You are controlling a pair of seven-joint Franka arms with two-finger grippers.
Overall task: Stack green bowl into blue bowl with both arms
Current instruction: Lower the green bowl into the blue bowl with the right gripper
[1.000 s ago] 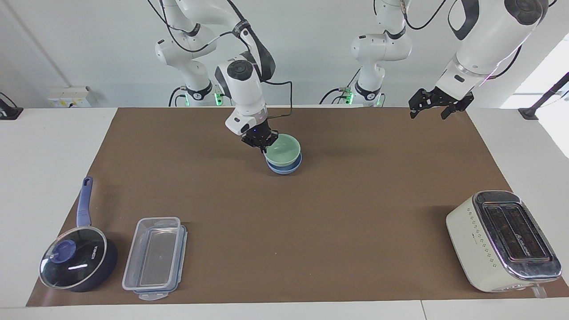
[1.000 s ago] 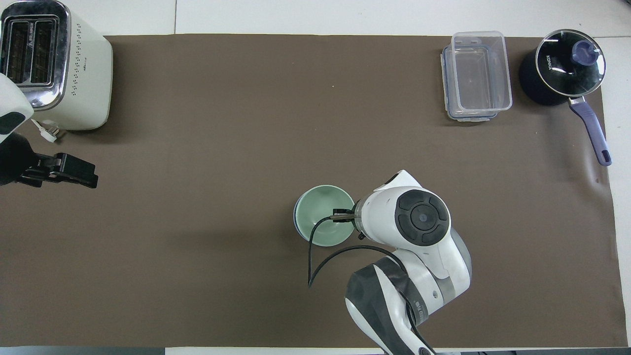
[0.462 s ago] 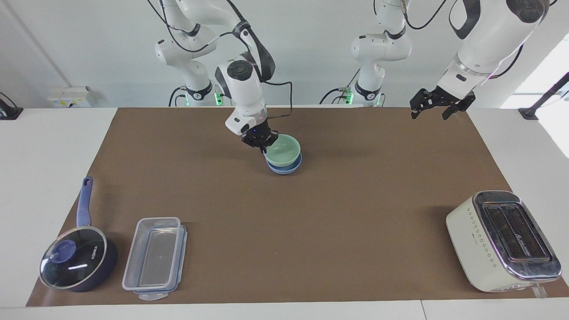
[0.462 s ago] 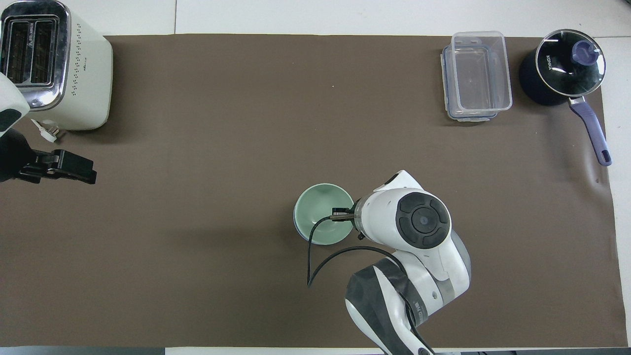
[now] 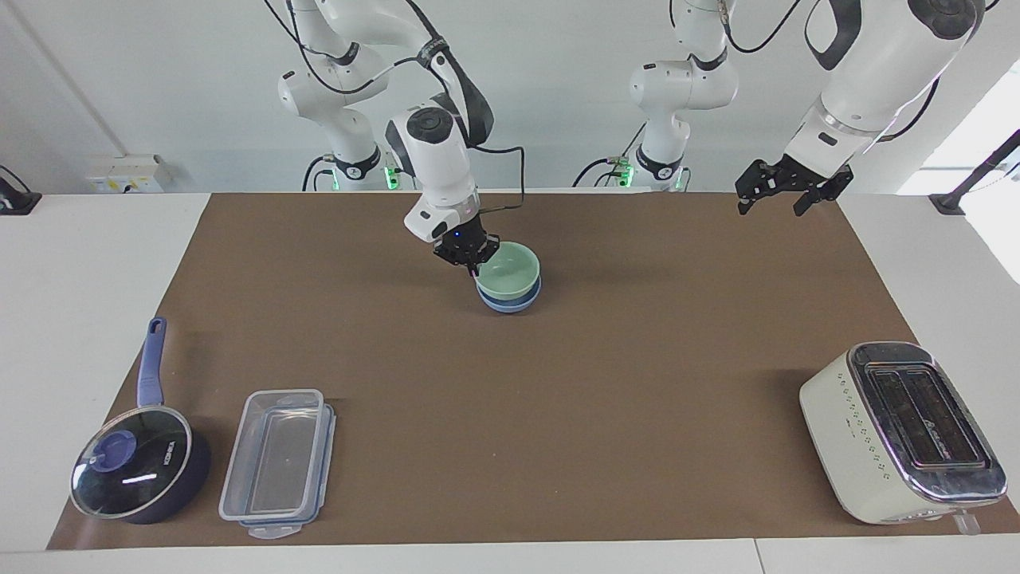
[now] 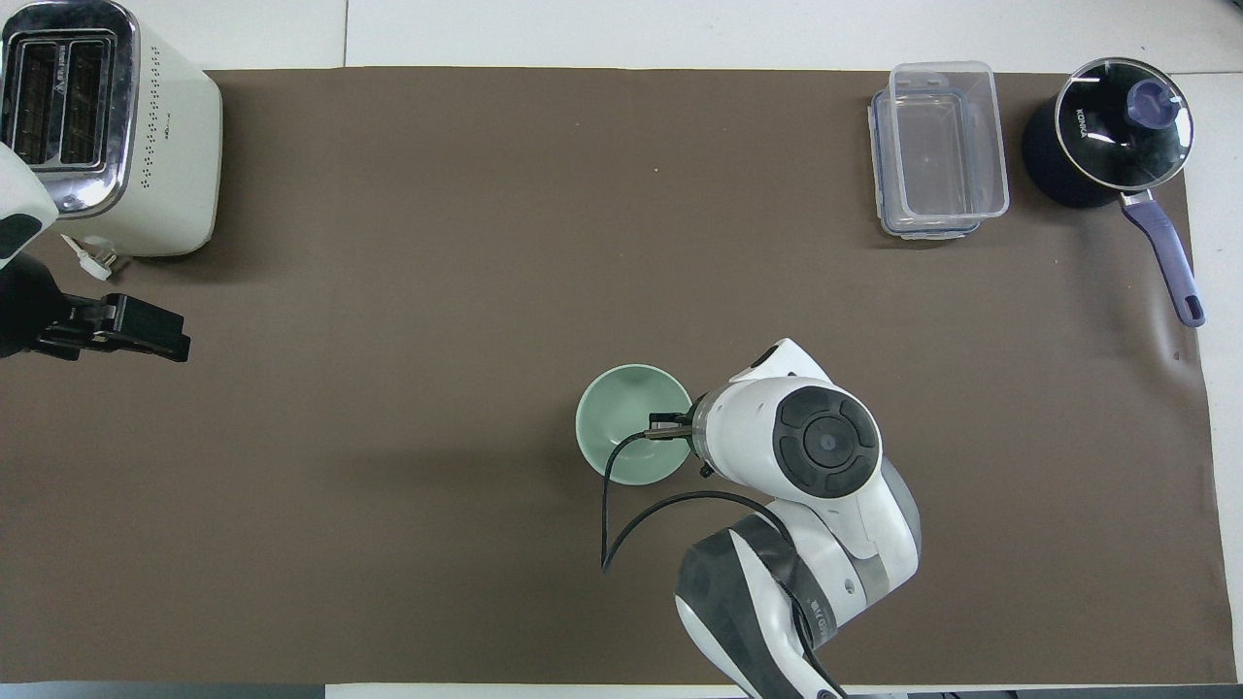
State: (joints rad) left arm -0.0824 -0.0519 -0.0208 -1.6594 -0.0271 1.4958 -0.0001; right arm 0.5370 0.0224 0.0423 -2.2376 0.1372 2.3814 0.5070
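So at this point the right gripper (image 5: pixel 472 267) had its fingers pinched tight on the rim of the green bowl (image 5: pixel 510 271), on the edge toward the right arm's end of the table. The bowl's body spread out from the fingers toward the left arm's end, and right under it sat the blue bowl (image 5: pixel 510 302), only a sliver of blue showing below the green. A rim pinch makes sense to me: one finger inside, one outside, so the bowl hangs level and can drop straight into the other one. It looked basically nested, though I couldn't tell if it was fully seated.

The left gripper (image 5: pixel 777 187) was waiting up in the air over the mat edge at its own end, fingers spread wide and holding nothing, well apart from both bowls. Probably just parked out of the way.

Compared with a second before: barely anything. The green bowl had sunk a touch lower into the blue one and shifted very slightly, with the right wrist nudged along too. The left arm had hardly moved.
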